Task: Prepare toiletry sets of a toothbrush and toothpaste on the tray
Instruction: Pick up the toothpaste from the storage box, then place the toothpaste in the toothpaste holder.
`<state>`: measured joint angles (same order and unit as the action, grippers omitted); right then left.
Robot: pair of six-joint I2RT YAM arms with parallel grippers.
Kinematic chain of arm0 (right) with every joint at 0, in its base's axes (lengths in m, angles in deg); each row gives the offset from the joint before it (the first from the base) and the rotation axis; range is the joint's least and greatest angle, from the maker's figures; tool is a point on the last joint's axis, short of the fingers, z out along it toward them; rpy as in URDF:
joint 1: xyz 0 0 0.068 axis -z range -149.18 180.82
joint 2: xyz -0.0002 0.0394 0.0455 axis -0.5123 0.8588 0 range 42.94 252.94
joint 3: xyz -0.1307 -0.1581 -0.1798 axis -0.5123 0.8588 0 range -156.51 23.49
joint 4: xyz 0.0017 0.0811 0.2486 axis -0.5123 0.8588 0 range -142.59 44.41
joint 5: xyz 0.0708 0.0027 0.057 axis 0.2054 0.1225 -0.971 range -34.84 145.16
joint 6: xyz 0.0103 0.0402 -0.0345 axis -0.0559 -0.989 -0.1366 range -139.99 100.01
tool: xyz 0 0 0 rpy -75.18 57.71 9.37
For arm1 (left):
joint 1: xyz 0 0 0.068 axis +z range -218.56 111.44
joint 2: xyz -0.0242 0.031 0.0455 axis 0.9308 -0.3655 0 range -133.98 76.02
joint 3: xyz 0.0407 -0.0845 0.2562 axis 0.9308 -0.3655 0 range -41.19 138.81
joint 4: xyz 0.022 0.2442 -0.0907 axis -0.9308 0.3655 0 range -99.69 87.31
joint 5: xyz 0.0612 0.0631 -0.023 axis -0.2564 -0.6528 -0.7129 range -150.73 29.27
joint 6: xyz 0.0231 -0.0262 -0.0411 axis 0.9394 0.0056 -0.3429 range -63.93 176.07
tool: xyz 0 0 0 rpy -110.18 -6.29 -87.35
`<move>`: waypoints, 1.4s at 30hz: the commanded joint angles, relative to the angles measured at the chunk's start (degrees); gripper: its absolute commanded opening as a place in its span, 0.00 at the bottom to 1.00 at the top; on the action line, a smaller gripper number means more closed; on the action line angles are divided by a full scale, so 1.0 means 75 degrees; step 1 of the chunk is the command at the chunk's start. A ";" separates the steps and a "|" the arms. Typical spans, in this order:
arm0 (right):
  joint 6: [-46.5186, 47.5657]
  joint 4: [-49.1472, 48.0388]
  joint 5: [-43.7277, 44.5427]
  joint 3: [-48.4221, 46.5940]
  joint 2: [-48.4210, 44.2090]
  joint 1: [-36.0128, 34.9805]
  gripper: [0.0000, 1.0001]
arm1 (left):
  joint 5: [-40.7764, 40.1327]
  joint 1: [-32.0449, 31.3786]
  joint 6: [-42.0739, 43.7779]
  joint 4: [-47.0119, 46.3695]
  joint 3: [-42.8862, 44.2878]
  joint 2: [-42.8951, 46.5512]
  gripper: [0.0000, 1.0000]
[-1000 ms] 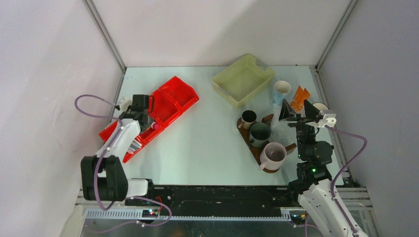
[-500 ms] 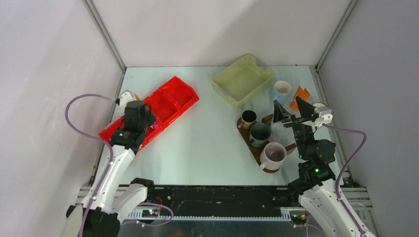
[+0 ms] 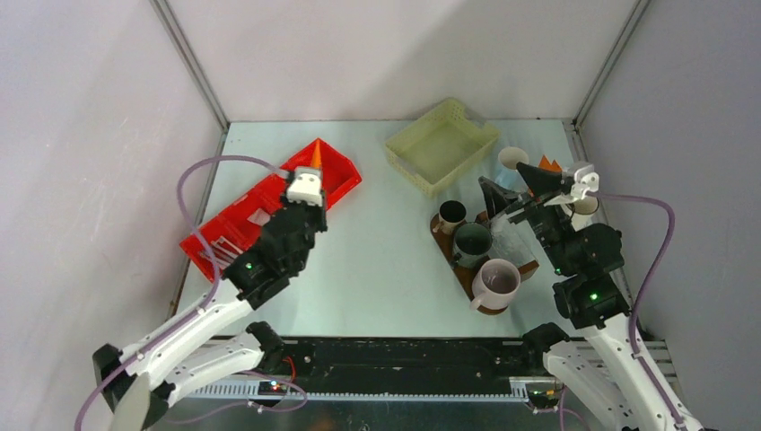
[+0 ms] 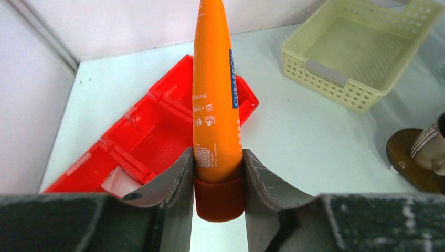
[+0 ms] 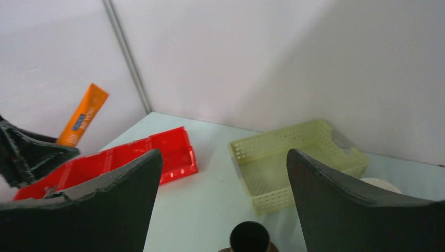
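Nearest the arm bases, the mauve-grey mug [image 3: 496, 283] is seen on the near end of the tray [image 3: 463, 268]. The dark green mug [image 3: 472, 240] is set behind it, and the small dark brown mug [image 3: 451, 215] stands at the tray's far end. The right gripper [image 3: 511, 178] is raised over the far right side of the tray. Its fingers [image 5: 107, 202] are spread wide and nothing is held between them. In the right wrist view the small dark brown mug is framed below the gap. Across the table, the left gripper [image 4: 218, 160] is held over the red bin [image 3: 235, 229]. Its fingers are partly closed and clamped on the orange toothpaste tube [image 4: 215, 100] just above the dark red cap. The tube's flat crimped end is pointed away from the wrist, and in the top view the tube is seen over the bin's far compartment, well apart from the tray. Farther back, a white cup [image 3: 513, 158] is placed just beyond the tray. The yellow mesh basket [image 3: 441, 144] is set near the back wall.
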<state>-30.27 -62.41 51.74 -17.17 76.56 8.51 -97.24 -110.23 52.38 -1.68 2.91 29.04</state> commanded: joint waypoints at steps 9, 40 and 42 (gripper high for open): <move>-0.0996 0.1561 -0.0053 -0.1563 0.1009 -0.0794 0.89 | -0.1974 -0.2738 0.5089 -0.4628 -0.0354 -0.1343 0.01; -0.3091 0.2238 -0.0683 -0.3427 0.3709 -0.1054 0.79 | -0.2447 -0.4736 1.1094 -1.1090 -0.0617 -0.4913 0.00; -0.3225 0.2252 -0.0772 -0.3470 0.3917 -0.1057 0.77 | -0.2456 -0.4749 1.1084 -1.1113 -0.0618 -0.4933 0.00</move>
<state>-51.45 -46.41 47.57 -40.14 103.45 0.93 -116.02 -145.18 134.30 -79.03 -2.97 -7.74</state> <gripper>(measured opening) 0.781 0.373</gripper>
